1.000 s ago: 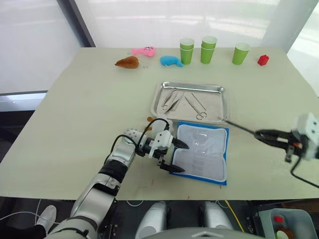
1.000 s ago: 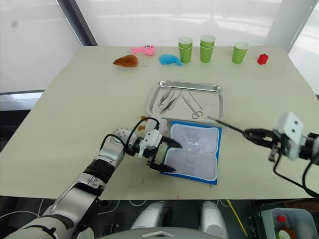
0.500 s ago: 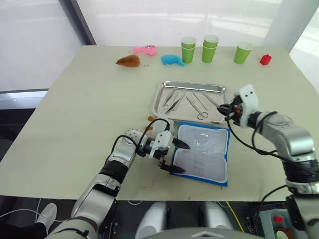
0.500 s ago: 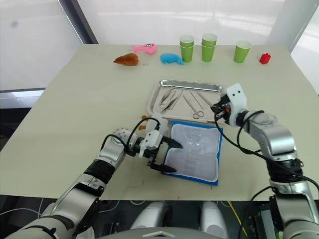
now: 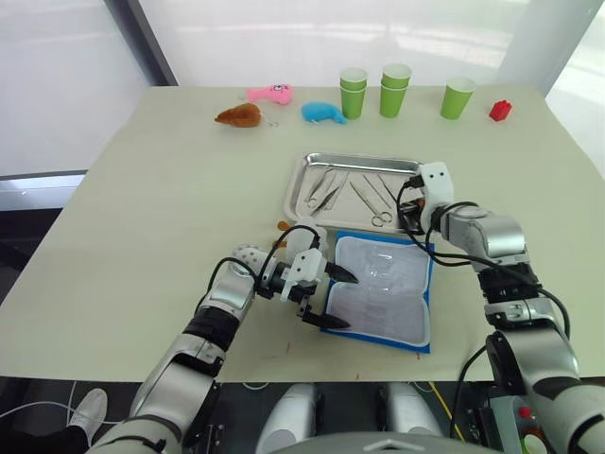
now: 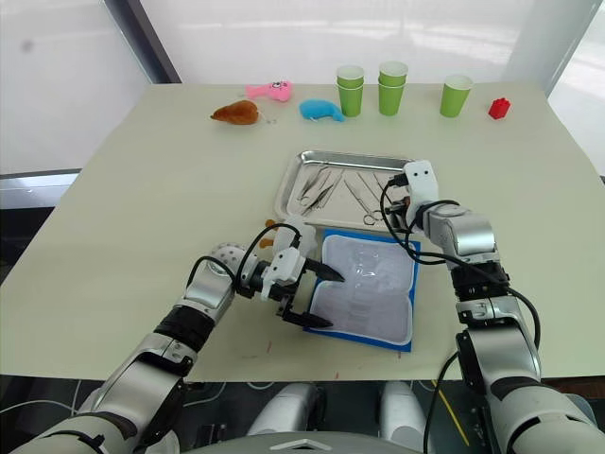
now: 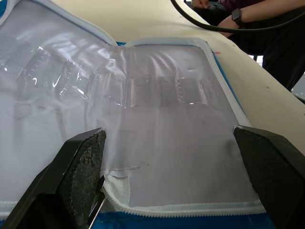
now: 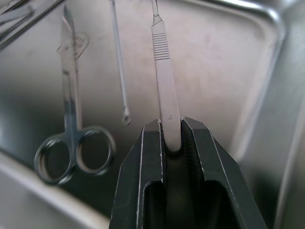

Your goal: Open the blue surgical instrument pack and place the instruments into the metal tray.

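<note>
A pale beige table (image 5: 142, 218) carries everything. Along its far edge lie a brown toy (image 5: 240, 116), a pink toy (image 5: 271, 95) and a blue plush toy (image 5: 324, 113), then two stacks of green cups (image 5: 394, 93), a single green cup and a small red block (image 5: 498, 111) to the right. At the middle sits the metal tray (image 5: 307, 172), and just nearer lies the blue surgical instrument pack (image 5: 382, 288), opened flat with its pale lining up.

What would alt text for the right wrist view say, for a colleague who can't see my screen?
The right gripper is clamped on the flat handle of a scalpel held over the metal tray. Scissors and a thin probe lie in the tray beside it.
</note>
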Robot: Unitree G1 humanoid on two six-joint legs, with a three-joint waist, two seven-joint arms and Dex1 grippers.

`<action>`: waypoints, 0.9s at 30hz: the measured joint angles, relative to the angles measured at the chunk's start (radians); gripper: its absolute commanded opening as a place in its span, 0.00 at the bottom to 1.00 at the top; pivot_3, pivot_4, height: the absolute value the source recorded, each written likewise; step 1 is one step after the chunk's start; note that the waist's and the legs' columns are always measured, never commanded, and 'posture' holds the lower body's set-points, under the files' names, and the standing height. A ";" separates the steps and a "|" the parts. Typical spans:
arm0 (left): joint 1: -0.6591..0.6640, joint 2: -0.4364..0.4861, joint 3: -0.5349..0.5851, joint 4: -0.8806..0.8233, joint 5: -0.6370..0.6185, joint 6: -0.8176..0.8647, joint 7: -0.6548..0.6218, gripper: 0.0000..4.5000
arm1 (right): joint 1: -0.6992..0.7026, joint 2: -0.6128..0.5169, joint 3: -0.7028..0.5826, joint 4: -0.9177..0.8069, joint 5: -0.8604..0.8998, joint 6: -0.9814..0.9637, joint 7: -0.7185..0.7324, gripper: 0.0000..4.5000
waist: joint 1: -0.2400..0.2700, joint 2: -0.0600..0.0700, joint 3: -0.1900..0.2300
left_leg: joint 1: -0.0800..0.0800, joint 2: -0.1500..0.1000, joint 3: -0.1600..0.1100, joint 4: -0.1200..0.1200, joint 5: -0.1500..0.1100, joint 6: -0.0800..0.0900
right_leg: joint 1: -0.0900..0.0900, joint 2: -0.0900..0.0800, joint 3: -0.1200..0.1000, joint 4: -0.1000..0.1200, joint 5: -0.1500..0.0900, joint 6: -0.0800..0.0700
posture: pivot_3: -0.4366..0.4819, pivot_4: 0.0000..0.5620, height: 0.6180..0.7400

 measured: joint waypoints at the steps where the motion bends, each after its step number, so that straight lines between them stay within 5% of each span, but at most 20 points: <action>1: 0.000 0.000 0.000 0.000 0.000 0.000 0.000 1.00 | -0.002 0.002 0.000 0.006 -0.004 -0.008 0.002 0.11 | 0.000 0.000 0.000 | 0.000 0.000 0.000 0.000 0.000 0.000 | 0.000 0.000 0.000 0.000 0.000 0.000 | 0.48 0.27 1.00; 3: 0.000 0.000 0.000 0.000 0.000 0.000 0.001 1.00 | -0.005 0.005 0.000 0.026 -0.012 -0.020 0.015 0.34 | 0.000 0.000 0.000 | 0.000 0.000 0.000 0.000 0.000 0.000 | 0.000 0.000 0.000 0.000 0.000 0.000 | 0.48 0.27 1.00; 5: 0.000 0.000 0.000 0.000 0.000 0.001 0.003 1.00 | -0.005 0.005 0.000 0.027 -0.014 -0.024 0.021 0.47 | -0.001 0.000 0.000 | 0.000 0.000 0.000 0.001 -0.001 0.001 | 0.000 0.000 0.000 0.000 0.000 0.000 | 0.48 0.27 1.00; 6: 0.001 0.000 0.000 0.000 0.000 0.001 0.005 1.00 | -0.005 0.003 0.000 0.027 -0.018 -0.030 0.027 0.69 | -0.001 0.000 0.000 | 0.000 0.000 0.000 0.001 -0.001 0.002 | 0.000 0.000 0.000 0.001 0.000 0.000 | 0.48 0.27 1.00; 7: 0.002 0.000 0.000 0.000 0.000 0.001 0.006 1.00 | -0.005 0.003 0.000 0.027 -0.018 -0.030 0.027 0.71 | -0.001 0.000 0.000 | 0.000 0.000 0.000 0.001 -0.001 0.002 | 0.000 0.000 0.000 0.001 0.000 0.000 | 0.48 0.27 1.00; 10: 0.003 0.000 0.000 -0.002 0.000 0.001 0.009 1.00 | -0.002 0.001 0.000 -0.002 -0.016 -0.032 0.046 0.99 | 0.000 0.001 0.000 | 0.000 0.000 0.000 0.001 -0.001 0.002 | 0.000 0.000 0.000 0.001 0.000 0.000 | 0.48 0.27 1.00; 20: 0.032 0.011 0.020 -0.073 -0.027 0.055 0.017 1.00 | 0.121 -0.042 -0.085 -0.326 0.081 -0.095 0.161 0.99 | -0.012 0.002 0.001 | -0.005 0.000 -0.001 0.001 -0.001 0.002 | -0.004 0.000 0.000 0.001 0.000 0.000 | 0.48 0.27 1.00; 27: 0.106 0.037 0.066 -0.281 -0.122 0.230 0.069 1.00 | 0.419 -0.120 -0.203 -0.528 0.207 -0.322 0.393 0.99 | -0.018 0.002 0.008 | -0.020 -0.001 0.000 0.005 0.001 -0.001 | -0.019 0.000 0.001 0.005 0.000 0.000 | 0.48 0.27 1.00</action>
